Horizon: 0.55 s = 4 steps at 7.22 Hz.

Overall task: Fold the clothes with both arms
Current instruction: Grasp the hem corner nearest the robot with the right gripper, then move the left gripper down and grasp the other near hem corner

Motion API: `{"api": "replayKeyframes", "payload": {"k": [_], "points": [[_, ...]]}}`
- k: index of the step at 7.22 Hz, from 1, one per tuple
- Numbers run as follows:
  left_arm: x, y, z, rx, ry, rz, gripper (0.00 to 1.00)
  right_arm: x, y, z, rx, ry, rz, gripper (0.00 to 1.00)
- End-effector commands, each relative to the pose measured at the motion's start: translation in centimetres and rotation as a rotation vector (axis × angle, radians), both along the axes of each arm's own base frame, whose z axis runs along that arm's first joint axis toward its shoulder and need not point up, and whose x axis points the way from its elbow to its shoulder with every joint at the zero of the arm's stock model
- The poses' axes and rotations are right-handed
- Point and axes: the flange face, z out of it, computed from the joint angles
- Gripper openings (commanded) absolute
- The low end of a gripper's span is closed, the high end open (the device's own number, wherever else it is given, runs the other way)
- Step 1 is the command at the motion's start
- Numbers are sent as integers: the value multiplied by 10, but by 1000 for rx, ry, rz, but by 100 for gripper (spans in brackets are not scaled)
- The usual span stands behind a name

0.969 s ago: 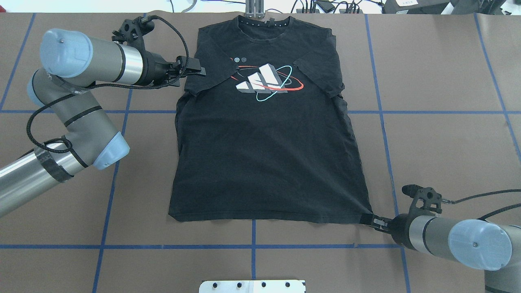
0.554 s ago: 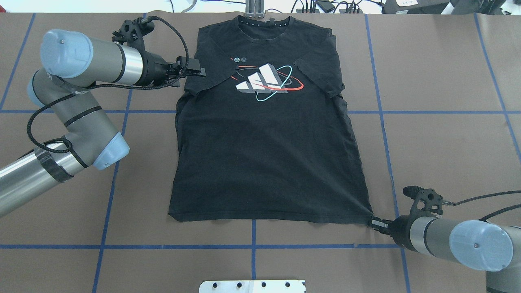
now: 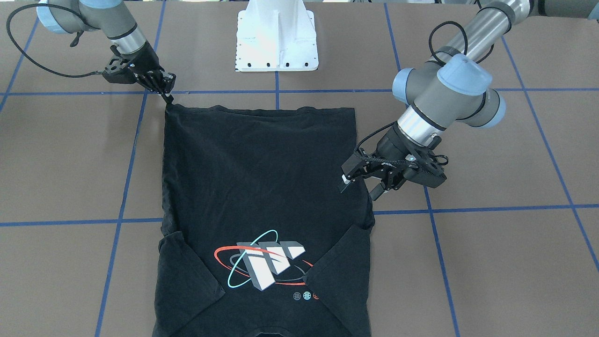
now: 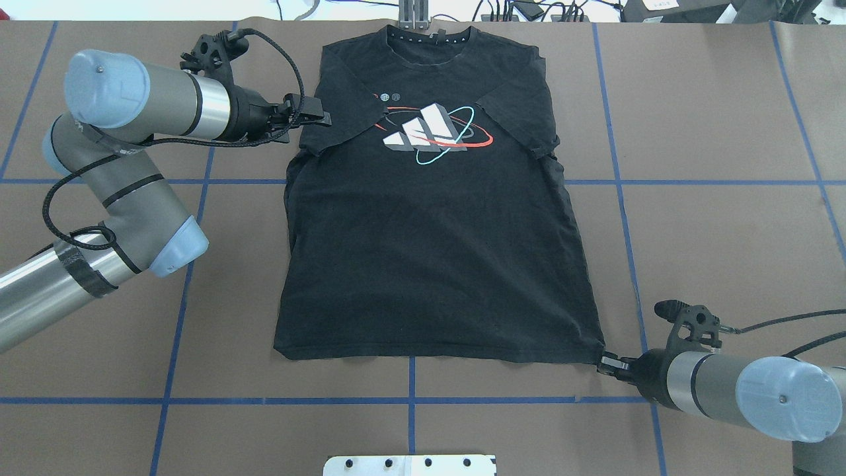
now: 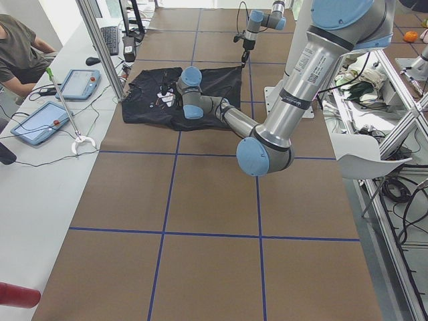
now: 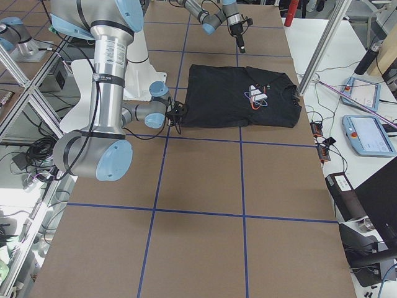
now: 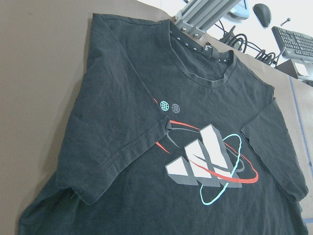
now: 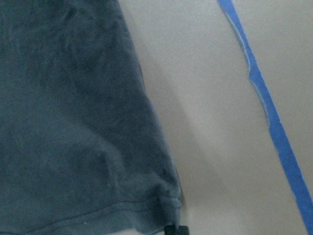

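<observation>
The black T-shirt (image 4: pixel 429 251) lies flat with its print up and its collar at the far edge; both short sleeves are folded in over the chest (image 3: pixel 262 187). My left gripper (image 4: pixel 322 111) is open beside the shirt's left edge, near the folded sleeve (image 3: pixel 360 187). No fingers show in the left wrist view, only the shirt's print (image 7: pixel 205 161). My right gripper (image 4: pixel 605 361) is shut on the near right hem corner, which is drawn to a point (image 3: pixel 167 96). The right wrist view shows that hem corner (image 8: pixel 146 210) at a black fingertip (image 8: pixel 176 230).
The white base plate (image 3: pixel 277 42) sits at the robot's edge of the brown, blue-taped table (image 4: pixel 727 231). A metal post (image 4: pixel 413 13) stands just beyond the collar. Past the far edge are tablets (image 5: pixel 40 120) and a seated person (image 5: pixel 17 47).
The right gripper's fingers have closed on the hem corner and the arm has drawn back slightly to the right, tightening the corner. The left arm has barely moved.
</observation>
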Motion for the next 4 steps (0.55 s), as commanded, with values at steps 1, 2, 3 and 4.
{"api": "replayKeyframes", "payload": {"k": [1, 2, 3, 4], "points": [[-11, 7, 5, -6, 6, -6, 100, 25, 6, -14, -4, -17, -10, 0], [-28, 30, 21, -26, 15, -10, 100, 37, 10, -15, -12, -14, -21, 0], [-26, 73, 42, -58, 11, -26, 100, 43, 14, -21, -26, -26, -47, 0], [-12, 129, 73, -84, -24, -84, 99, 43, 16, -20, -39, -28, -66, 0]]}}
